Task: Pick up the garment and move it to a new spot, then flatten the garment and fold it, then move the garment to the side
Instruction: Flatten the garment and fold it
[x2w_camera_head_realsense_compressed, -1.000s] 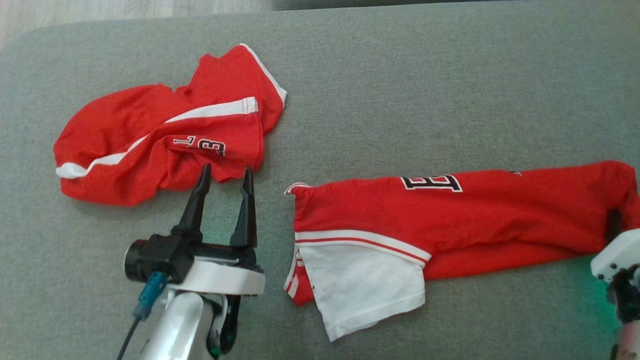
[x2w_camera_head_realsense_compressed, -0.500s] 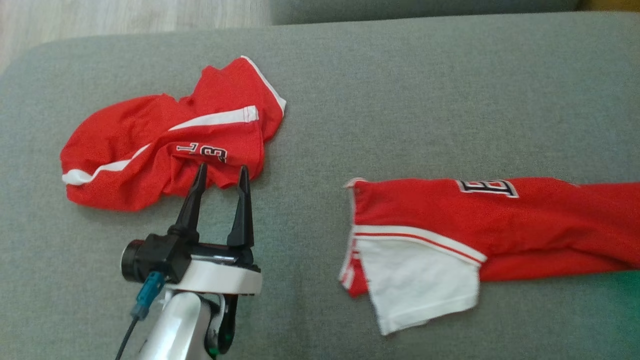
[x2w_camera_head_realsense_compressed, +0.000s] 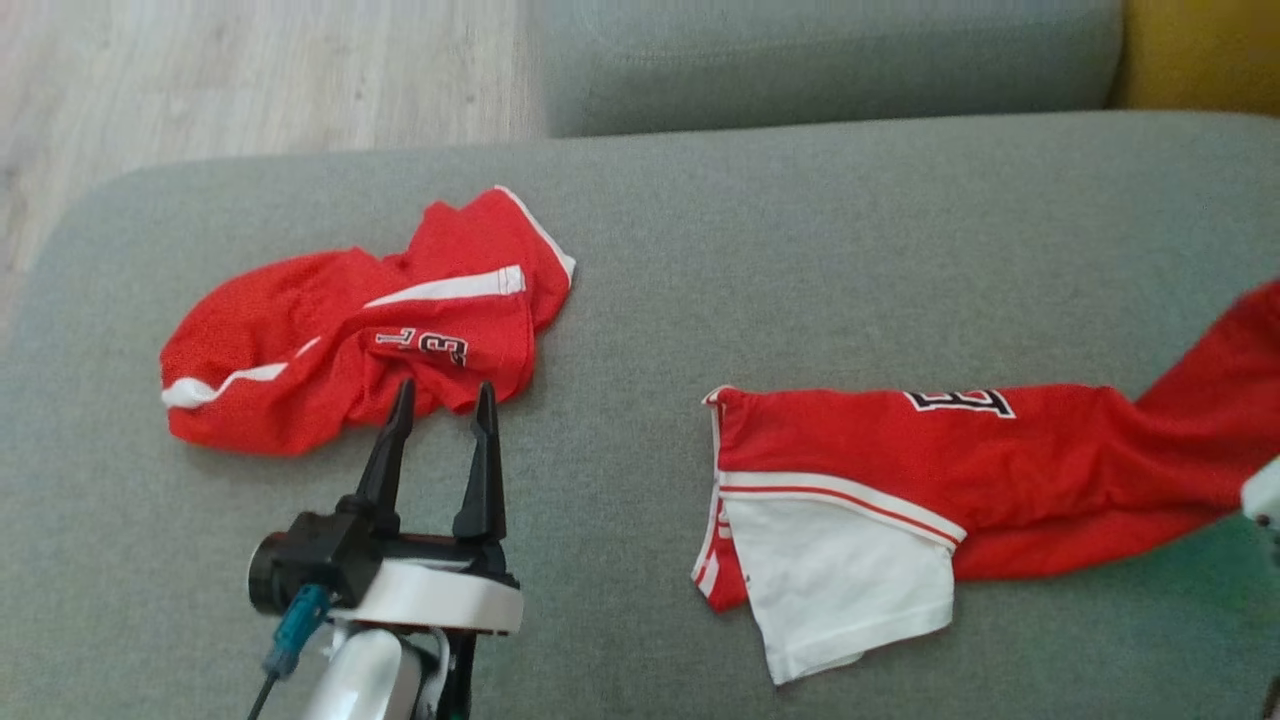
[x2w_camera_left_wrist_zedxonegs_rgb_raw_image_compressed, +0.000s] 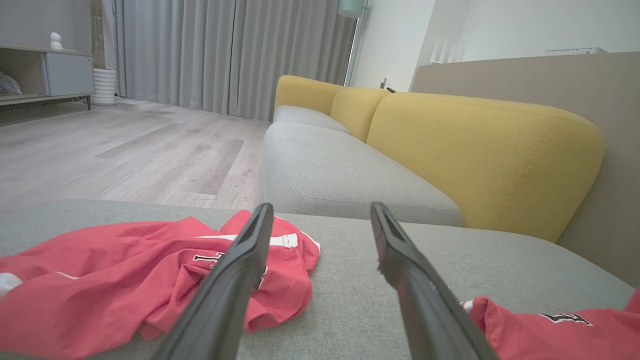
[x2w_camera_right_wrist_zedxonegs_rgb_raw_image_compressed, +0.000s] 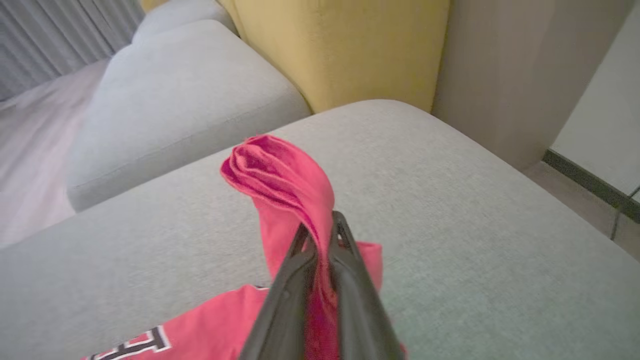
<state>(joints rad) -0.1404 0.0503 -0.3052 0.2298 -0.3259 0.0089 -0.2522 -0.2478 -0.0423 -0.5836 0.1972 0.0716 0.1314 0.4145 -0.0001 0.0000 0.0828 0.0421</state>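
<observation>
The red jersey (x2w_camera_head_realsense_compressed: 900, 455) lies stretched across the grey sofa cushion (x2w_camera_head_realsense_compressed: 800, 250) toward 3 o'clock in the head view. Its far end is bunched and lifted clear in the tightly closed fingers of the right gripper (x2w_camera_right_wrist_zedxonegs_rgb_raw_image_compressed: 320, 227); a second ago that end lay flat. At 7 o'clock the left gripper (x2w_camera_head_realsense_compressed: 440, 400) hovers wide open and empty, near a crumpled red garment (x2w_camera_head_realsense_compressed: 330, 350) at 10 o'clock.

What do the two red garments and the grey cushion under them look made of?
Crumpled red jersey: thin sports mesh, probably polyester; a fine dotted texture shows. Long red jersey: smoother matte knit with a white panel, likely synthetic; it drapes limply. Grey cushion: matte woven upholstery, with a fine weave visible.
</observation>
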